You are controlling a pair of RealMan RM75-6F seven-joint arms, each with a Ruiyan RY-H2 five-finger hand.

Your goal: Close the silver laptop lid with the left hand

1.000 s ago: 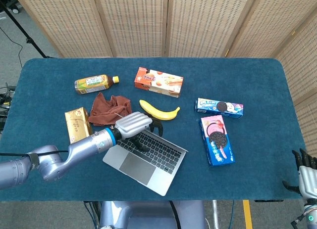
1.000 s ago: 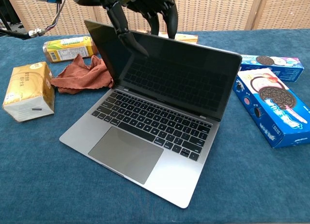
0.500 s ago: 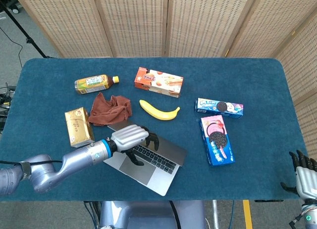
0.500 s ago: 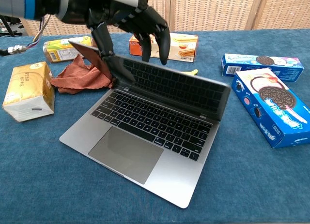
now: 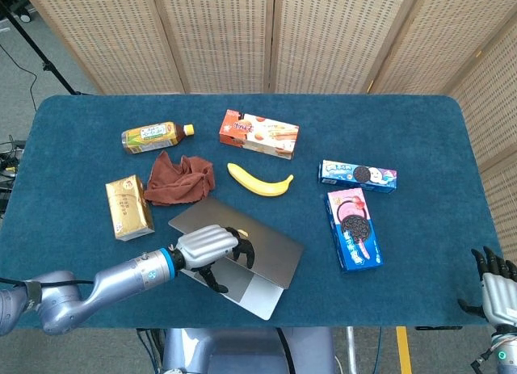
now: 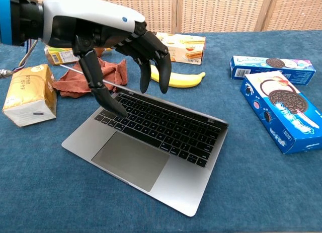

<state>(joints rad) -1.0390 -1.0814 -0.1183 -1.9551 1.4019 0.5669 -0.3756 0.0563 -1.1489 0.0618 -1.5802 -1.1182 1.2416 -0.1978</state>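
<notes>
The silver laptop (image 5: 262,246) lies at the table's front, its lid tilted low over the keyboard. In the chest view the laptop (image 6: 132,158) shows its keys and trackpad, with the lid seen almost edge-on. My left hand (image 5: 207,246) hovers above the lid near its left end, fingers spread and hanging over the front edge. From the chest, the left hand (image 6: 100,34) has its thumb reaching down towards the keys. My right hand (image 5: 496,285) hangs off the table's front right corner, fingers apart, holding nothing.
Behind the laptop lie a banana (image 5: 258,182) and a brown cloth (image 5: 179,180). A gold carton (image 5: 128,206) stands left of it, two blue cookie boxes (image 5: 354,229) to the right. A tea bottle (image 5: 153,136) and an orange biscuit box (image 5: 258,133) sit further back.
My left hand has pushed the lid forward and down, from nearly upright to low over the keyboard, coming towards the table's front edge. The right hand stayed put.
</notes>
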